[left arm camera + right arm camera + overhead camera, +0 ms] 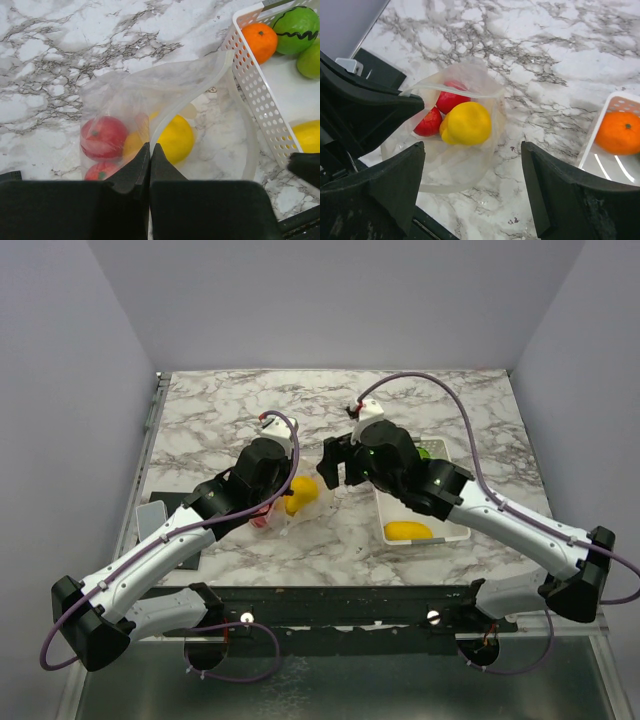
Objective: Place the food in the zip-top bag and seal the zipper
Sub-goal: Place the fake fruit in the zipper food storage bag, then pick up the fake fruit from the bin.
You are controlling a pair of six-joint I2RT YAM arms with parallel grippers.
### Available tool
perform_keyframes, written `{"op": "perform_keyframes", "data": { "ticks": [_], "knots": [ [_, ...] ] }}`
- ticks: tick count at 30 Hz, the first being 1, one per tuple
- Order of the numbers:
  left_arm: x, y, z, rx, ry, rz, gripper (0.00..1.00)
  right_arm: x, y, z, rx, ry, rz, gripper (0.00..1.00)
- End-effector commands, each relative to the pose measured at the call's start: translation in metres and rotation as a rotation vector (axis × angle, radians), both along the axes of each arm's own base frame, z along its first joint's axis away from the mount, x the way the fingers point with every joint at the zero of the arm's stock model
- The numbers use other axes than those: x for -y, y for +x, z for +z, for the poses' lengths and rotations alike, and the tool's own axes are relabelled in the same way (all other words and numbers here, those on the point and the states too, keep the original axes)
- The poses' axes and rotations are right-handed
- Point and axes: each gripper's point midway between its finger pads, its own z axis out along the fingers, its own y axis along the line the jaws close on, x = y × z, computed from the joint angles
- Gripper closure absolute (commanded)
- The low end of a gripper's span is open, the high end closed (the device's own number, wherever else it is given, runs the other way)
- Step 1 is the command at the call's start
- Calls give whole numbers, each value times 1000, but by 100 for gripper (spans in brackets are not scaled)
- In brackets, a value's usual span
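Pinching the bag's [115,95] rim, the left hand [150,150] is clenched. The right hand [472,150] hangs released above it. Yellow fruit [467,122] and red fruit [450,100] sit inside.

**Top external view:** fixed, high, behind both arm bases. Faces forward and down over the whole grey-veined white marble table [230,410]. Farthest of the three; takes in both arms and the pale grey walls [330,300].

**Left wrist view:** rides on the left gripper [150,150]. Looks steeply down along its pressed-together black fingers, very near the see-through plastic zip-top bag [115,95]. White perforated plastic tray [250,75] at right.

**Right wrist view:** rides on the right gripper [472,147]. Looks down between its wide-apart fingers onto the bag mouth, close. Tray corner at right edge.

**Shared:** all three show the bag, its glossy yellow toy fruit [467,122] and the marble. Both wrist views also catch the round orange toy fruit [260,41] in the tray.
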Motion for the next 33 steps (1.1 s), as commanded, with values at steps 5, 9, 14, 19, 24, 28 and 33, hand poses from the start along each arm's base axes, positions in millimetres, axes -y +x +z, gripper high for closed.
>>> {"op": "perform_keyframes", "data": {
  "ticks": [5, 9, 14, 19, 24, 28, 33],
  "knots": [
    [-1, 1, 0, 8, -8, -3, 100, 68, -10, -7, -44, -49, -256, 21],
    [-1, 1, 0, 8, -7, -3, 100, 98, -18, -21, -73, -91, -359, 23],
    [-1, 1, -2, 5, -5, -2, 100, 138, -25, -40, -94, -148, -496, 23],
    [0, 1, -2, 2, -2, -6, 100, 182, -22, -65, -100, -244, -655, 22],
    [0, 1, -3, 0, 1, -4, 100, 206, -6, -91, -144, -273, -720, 21],
    [0, 1, -3, 1, 3, -4, 100, 218, 11, -109, -179, -276, -747, 19],
    [-1, 1, -4, 2, 7, -3, 100, 229, 32, -129, -219, -325, -782, 15]
  ]
}}
